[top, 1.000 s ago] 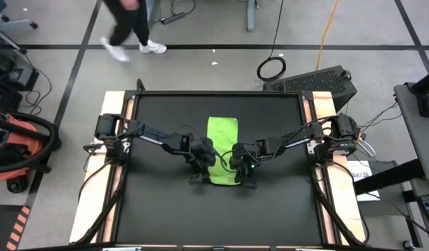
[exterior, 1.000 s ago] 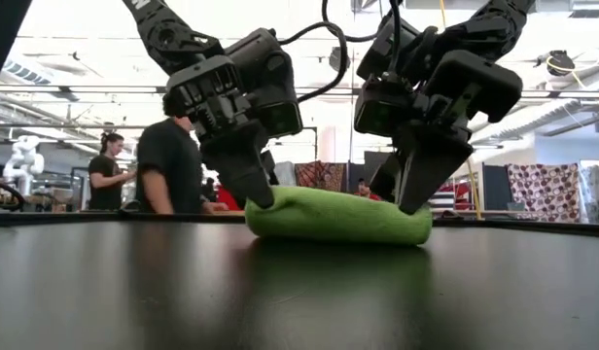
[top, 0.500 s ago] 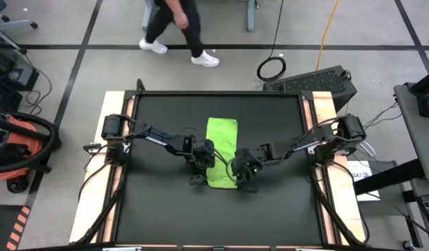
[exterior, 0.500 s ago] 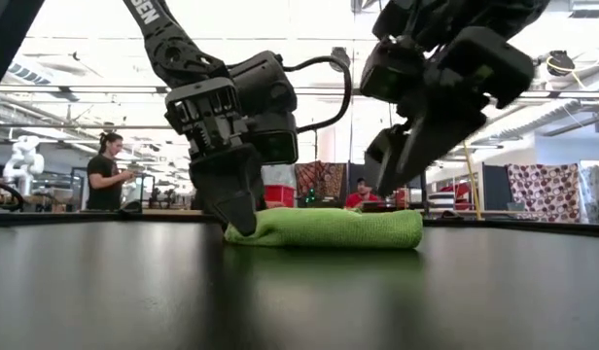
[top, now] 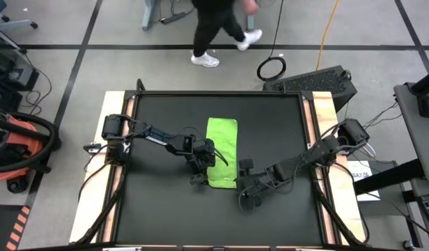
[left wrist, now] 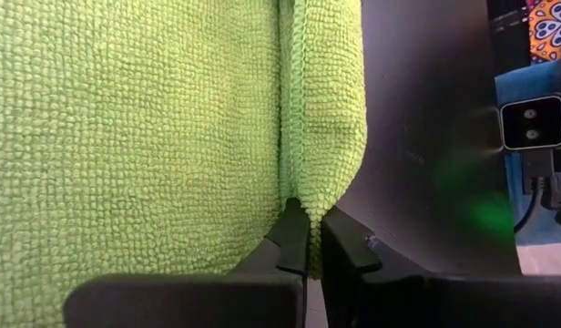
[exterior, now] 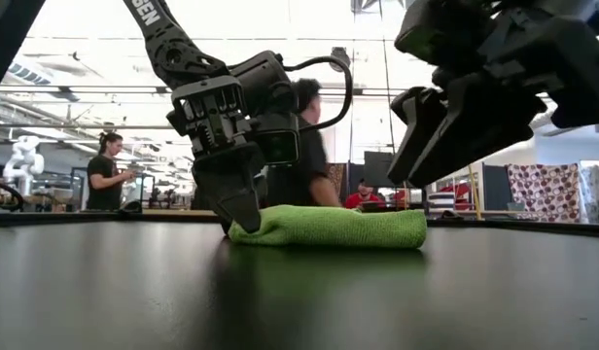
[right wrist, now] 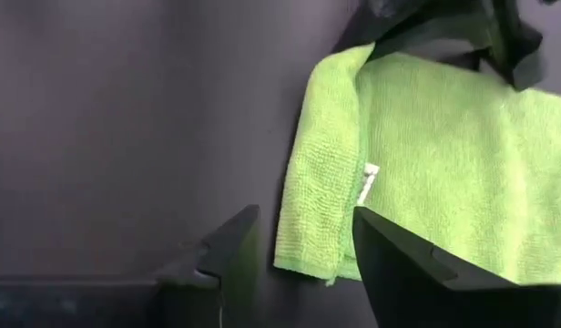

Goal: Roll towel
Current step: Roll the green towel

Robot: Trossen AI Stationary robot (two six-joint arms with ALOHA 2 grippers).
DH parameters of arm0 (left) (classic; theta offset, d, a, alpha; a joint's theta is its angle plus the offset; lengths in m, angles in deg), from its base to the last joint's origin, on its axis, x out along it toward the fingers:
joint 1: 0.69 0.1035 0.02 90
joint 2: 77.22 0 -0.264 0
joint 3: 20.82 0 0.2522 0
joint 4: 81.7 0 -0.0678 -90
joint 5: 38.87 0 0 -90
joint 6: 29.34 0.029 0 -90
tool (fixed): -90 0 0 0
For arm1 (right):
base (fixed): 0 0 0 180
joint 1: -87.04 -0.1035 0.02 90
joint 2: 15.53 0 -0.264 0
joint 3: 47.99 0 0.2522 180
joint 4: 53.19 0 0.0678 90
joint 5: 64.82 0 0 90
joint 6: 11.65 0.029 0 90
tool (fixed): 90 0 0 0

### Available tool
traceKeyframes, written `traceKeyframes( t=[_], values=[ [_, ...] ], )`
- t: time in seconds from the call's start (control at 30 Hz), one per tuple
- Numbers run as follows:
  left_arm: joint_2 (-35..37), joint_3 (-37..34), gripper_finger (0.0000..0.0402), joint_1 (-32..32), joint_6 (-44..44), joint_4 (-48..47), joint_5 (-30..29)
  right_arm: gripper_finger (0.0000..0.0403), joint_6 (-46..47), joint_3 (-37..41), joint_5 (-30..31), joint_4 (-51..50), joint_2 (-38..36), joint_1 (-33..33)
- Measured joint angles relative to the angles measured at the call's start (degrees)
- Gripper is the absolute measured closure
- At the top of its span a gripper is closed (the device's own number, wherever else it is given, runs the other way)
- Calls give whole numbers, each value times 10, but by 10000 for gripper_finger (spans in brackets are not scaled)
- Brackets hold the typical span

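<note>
So the towel (top: 222, 152) lies flat mid-mat, long axis running away from the robot, near end folded over. The left gripper (top: 201, 166) is pinched tight on the near left corner of that fold, so the cloth sits right at its tips and stretches ahead. The right gripper (top: 250, 193) hangs off the cloth with fingers spread (holding nothing), and the near right corner lies just ahead of it. I'd guess it needs to re-grab there.
</note>
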Motion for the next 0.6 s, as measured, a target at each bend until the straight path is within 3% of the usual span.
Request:
traceKeyframes(
  t=[0.27, 0.6],
  values=[
    [-1, -1, 389, 0, -16, 14, 4, 236, 61, 65, 13, 71, 0, -11],
    [-1, -1, 388, 0, -17, 16, 7, 236, 44, 71, 12, 138, 31, -12]
  ],
)
